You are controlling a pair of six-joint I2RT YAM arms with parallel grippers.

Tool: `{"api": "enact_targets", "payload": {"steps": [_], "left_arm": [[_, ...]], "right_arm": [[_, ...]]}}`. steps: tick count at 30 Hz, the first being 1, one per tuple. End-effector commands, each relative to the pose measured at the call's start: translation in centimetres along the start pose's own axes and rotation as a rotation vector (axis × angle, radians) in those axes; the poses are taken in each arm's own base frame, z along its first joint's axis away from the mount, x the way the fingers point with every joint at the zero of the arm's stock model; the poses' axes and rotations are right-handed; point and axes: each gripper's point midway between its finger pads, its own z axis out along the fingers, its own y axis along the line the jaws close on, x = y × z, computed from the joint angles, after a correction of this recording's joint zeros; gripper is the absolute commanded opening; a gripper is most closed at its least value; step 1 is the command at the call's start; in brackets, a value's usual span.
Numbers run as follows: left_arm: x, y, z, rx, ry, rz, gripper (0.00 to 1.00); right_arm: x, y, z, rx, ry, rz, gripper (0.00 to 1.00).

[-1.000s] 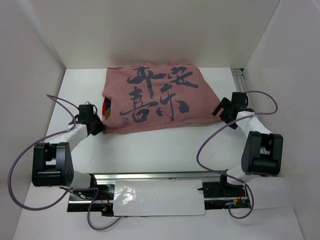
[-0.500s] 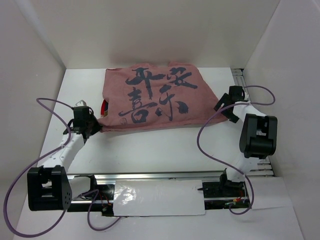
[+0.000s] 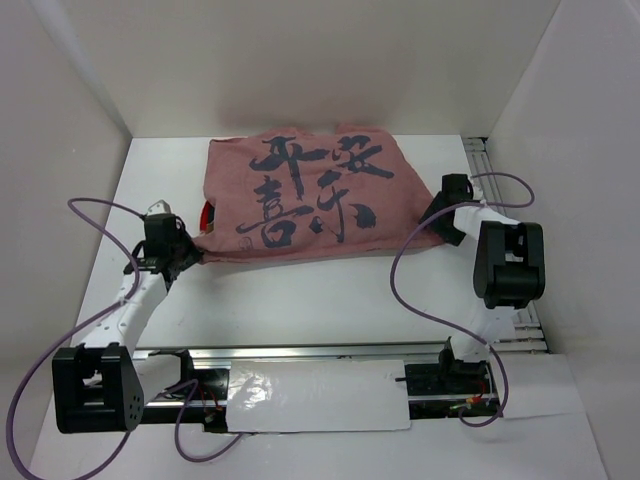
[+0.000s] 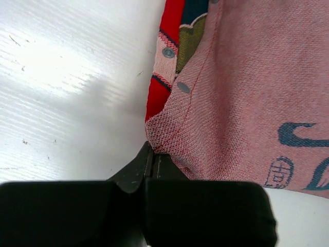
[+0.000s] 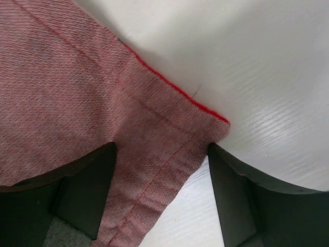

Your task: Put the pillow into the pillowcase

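Quick count from the top view: one pillowcase [image 3: 315, 195], two arms, two purple cables [image 3: 400, 280], all on one white table [image 3: 300, 300].

The pillowcase lies faded pink side up toward 12 o'clock on the table. It's puffed up rather than flat. The pillow doesn't show in any view, not even a sliver of white.

Writing: four big dark blue brush characters on the top face. From this angle they look like 平安喜乐, but don't quote me. The left wrist view also catches a small seal-type stamp [image 4: 277, 172], too small to read, with the blue strokes beside it cut off at the frame edge.

That view also shows two round snap buttons [image 4: 168, 52] along the open edge, with bright red cloth [image 4: 160, 87] and a dark patch peeking out beside them.

The left gripper [image 3: 185, 258] is at the case's 8 o'clock corner, clamped tight on the fabric. Up close, its fingers [image 4: 195, 206] are pressed together with the corner pinched between them.

The right gripper [image 3: 437, 212] is at the 4 o'clock corner. Its wrist view shows the jaws spread wide, with the hemmed corner [image 5: 169, 149] lying loose between them and touching the table. A thin bright red line [image 5: 205, 109] runs along that hem.
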Motion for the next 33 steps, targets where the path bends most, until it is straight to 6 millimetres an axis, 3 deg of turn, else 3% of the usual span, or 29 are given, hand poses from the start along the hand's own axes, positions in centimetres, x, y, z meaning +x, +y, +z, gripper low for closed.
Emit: {"api": "enact_targets", "payload": {"steps": [1, 4, 7, 8, 9, 10, 13, 14, 15, 16, 17, 18, 19, 20, 21, 22, 23, 24, 25, 26, 27, 28, 29, 31, 33], "left_arm": [[-2.5, -0.9, -1.5, 0.038, -0.099, 0.025, 0.00], [-3.6, -1.5, -2.4, 0.061, -0.138, 0.022, 0.00], [-4.4, -2.3, -2.9, 0.091, -0.165, 0.012, 0.00], [-5.0, -2.6, -3.3, 0.101, -0.182, 0.011, 0.00], [-5.4, -2.8, -3.5, 0.106, -0.191, 0.010, 0.00], [-5.8, -3.1, -3.7, 0.112, -0.200, 0.010, 0.00], [-8.6, -4.9, -5.3, 0.153, -0.251, 0.008, 0.00], [-9.6, -5.5, -6.0, 0.165, -0.270, 0.007, 0.00], [-12.3, -6.8, -7.9, 0.191, -0.334, 0.001, 0.00], [-13.6, -7.2, -8.8, 0.190, -0.368, -0.004, 0.00], [-16.8, -8.5, -12.0, 0.220, -0.460, -0.006, 0.00], [-18.4, -9.0, -13.5, 0.223, -0.507, -0.015, 0.00], [-21.5, -9.9, -17.6, 0.240, -0.606, -0.024, 0.00], [-21.6, -9.7, -17.6, 0.228, -0.614, -0.029, 0.00], [-24.2, -10.9, -21.5, 0.264, -0.689, -0.015, 0.00], [-25.5, -11.2, -23.8, 0.271, -0.738, -0.013, 0.00], [-26.7, -11.5, -24.8, 0.261, -0.760, -0.011, 0.00], [-29.0, -12.4, -29.4, 0.294, -0.853, -0.009, 0.00], [-29.4, -12.3, -30.6, 0.280, -0.860, -0.002, 0.00], [-30.2, -12.3, -32.3, 0.273, -0.891, -0.002, 0.00], [-31.5, -11.9, -35.6, 0.255, -0.972, -0.010, 0.00], [-32.0, -11.4, -37.0, 0.236, -1.005, -0.015, 0.00], [-32.4, -10.9, -38.2, 0.215, -1.040, -0.029, 0.00], [-32.6, -9.8, -42.2, 0.198, -1.131, -0.041, 0.00], [-32.2, -9.4, -44.0, 0.210, -1.163, -0.042, 0.00]], "right_arm": [[0.0, 0.0, 1.3, 0.020, -0.026, 0.023, 0.73], [0.4, 0.2, 1.9, 0.018, -0.007, 0.019, 0.68], [0.5, 0.3, 2.5, 0.001, 0.011, 0.005, 0.53], [0.5, 0.6, 2.5, -0.018, 0.012, -0.003, 0.39], [0.3, 1.0, 2.3, -0.040, 0.002, 0.001, 0.06], [-0.1, 1.1, 1.9, -0.048, -0.010, -0.006, 0.00], [-4.2, 2.4, -1.4, -0.105, -0.138, 0.005, 0.00], [-7.3, 3.3, -4.6, -0.151, -0.242, 0.027, 0.00], [-9.1, 3.4, -6.4, -0.163, -0.314, 0.045, 0.00], [-11.3, 3.9, -8.8, -0.186, -0.390, 0.065, 0.00], [-14.2, 3.5, -12.6, -0.208, -0.503, 0.105, 0.00], [-15.6, 3.5, -14.8, -0.222, -0.558, 0.113, 0.00], [-18.7, 2.6, -19.0, -0.234, -0.669, 0.153, 0.00], [-19.4, 2.8, -19.9, -0.240, -0.687, 0.149, 0.00], [-21.0, 2.1, -23.4, -0.238, -0.773, 0.176, 0.00], [-22.8, 1.6, -26.6, -0.242, -0.839, 0.196, 0.00], [-23.7, 1.2, -28.9, -0.241, -0.892, 0.206, 0.00], [-24.4, 0.3, -32.1, -0.238, -0.957, 0.211, 0.00], [-25.8, -0.7, -35.7, -0.220, -1.034, 0.246, 0.00], [-26.3, -1.4, -38.0, -0.207, -1.079, 0.255, 0.00], [-26.7, -2.8, -40.5, -0.160, -1.133, 0.266, 0.00], [-26.8, -3.6, -42.3, -0.141, -1.161, 0.273, 0.00], [-27.5, -4.4, -45.8, -0.144, -1.229, 0.294, 0.00], [-27.2, -6.5, -49.6, -0.087, -1.296, 0.303, 0.00], [-27.0, -8.2, -53.3, -0.047, -1.365, 0.315, 0.00]]}}
